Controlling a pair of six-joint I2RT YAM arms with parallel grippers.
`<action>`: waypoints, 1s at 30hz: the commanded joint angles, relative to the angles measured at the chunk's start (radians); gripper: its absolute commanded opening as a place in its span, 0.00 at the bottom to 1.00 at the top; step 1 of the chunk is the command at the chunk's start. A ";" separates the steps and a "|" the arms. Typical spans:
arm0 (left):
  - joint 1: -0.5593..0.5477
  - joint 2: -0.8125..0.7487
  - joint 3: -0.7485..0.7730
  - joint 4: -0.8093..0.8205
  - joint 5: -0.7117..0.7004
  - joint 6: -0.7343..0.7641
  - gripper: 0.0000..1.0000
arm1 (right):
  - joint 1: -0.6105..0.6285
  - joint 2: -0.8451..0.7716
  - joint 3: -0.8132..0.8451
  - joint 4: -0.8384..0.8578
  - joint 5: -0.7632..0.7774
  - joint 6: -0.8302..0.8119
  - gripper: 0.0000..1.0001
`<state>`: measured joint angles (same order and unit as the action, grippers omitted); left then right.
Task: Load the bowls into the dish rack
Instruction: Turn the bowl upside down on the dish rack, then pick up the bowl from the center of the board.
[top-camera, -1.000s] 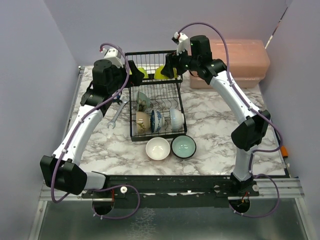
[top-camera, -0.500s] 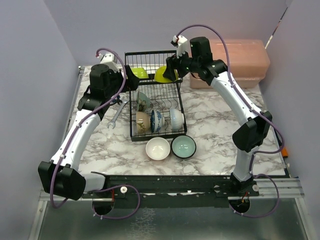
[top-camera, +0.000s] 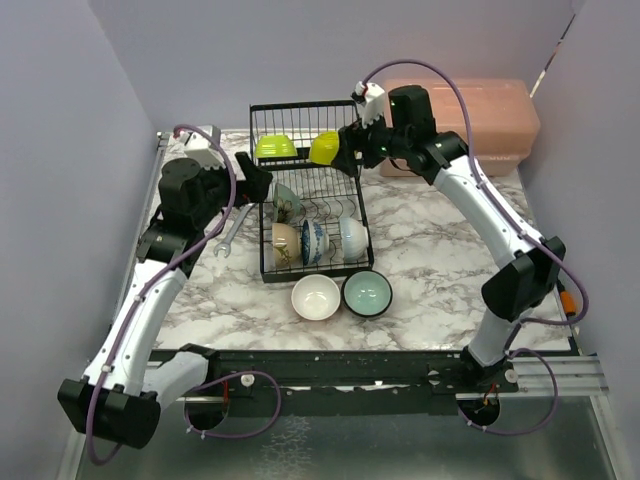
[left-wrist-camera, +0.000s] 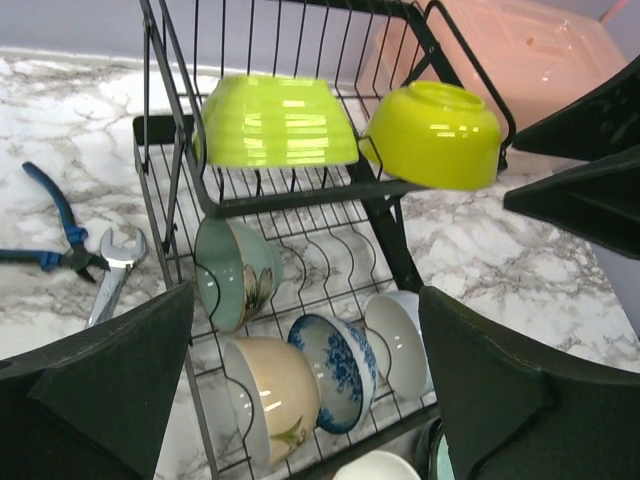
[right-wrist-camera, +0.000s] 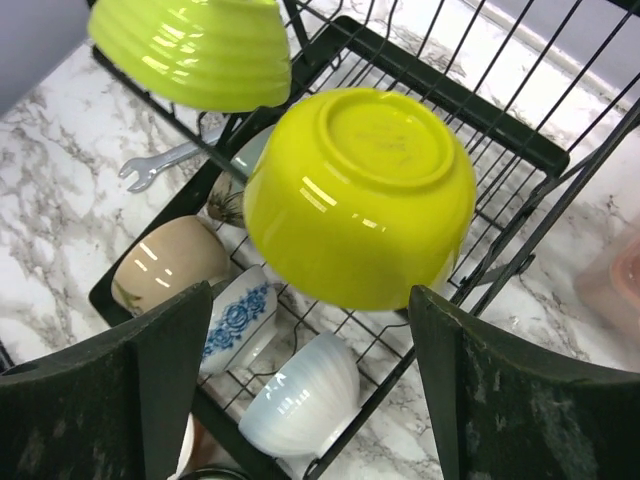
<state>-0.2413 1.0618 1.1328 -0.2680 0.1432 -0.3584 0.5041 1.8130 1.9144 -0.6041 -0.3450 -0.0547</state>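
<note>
The black wire dish rack (top-camera: 262, 235) stands mid-table. Two yellow-green bowls (top-camera: 275, 147) (top-camera: 325, 148) lie upside down on its upper shelf; the right one (right-wrist-camera: 360, 200) is slightly tilted at the shelf's right end. In the lower slots stand a teal floral bowl (left-wrist-camera: 235, 275), a beige bowl (left-wrist-camera: 275, 395), a blue-patterned bowl (left-wrist-camera: 340, 370) and a white bowl (left-wrist-camera: 405, 345). A white bowl (top-camera: 315, 297) and a pale teal bowl (top-camera: 367, 294) sit on the table in front. My left gripper (top-camera: 260, 176) (left-wrist-camera: 305, 400) is open and empty beside the rack's left side. My right gripper (top-camera: 345, 152) (right-wrist-camera: 310, 390) is open, just short of the right yellow-green bowl.
A pink translucent lidded box (top-camera: 470, 120) stands at the back right, behind the right arm. A wrench (top-camera: 232, 232) and blue-handled pliers (left-wrist-camera: 55, 215) lie on the marble left of the rack. Purple walls close in both sides.
The left gripper has shifted a little toward the near left, and the right one has barely moved. The two yellow-green bowls now lie free on the shelf.
</note>
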 joint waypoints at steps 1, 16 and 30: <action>0.003 -0.094 -0.106 -0.004 0.044 -0.022 0.94 | 0.007 -0.132 -0.112 0.092 -0.031 0.067 0.85; -0.051 -0.288 -0.497 -0.009 0.273 -0.246 0.80 | -0.082 -0.447 -0.738 0.297 -0.151 0.332 0.86; -0.402 -0.155 -0.484 -0.021 0.128 -0.185 0.74 | -0.287 -0.557 -1.108 0.387 -0.285 0.494 0.86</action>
<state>-0.5385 0.8532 0.6113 -0.2813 0.3477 -0.5861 0.2440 1.2884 0.8505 -0.2810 -0.5724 0.3828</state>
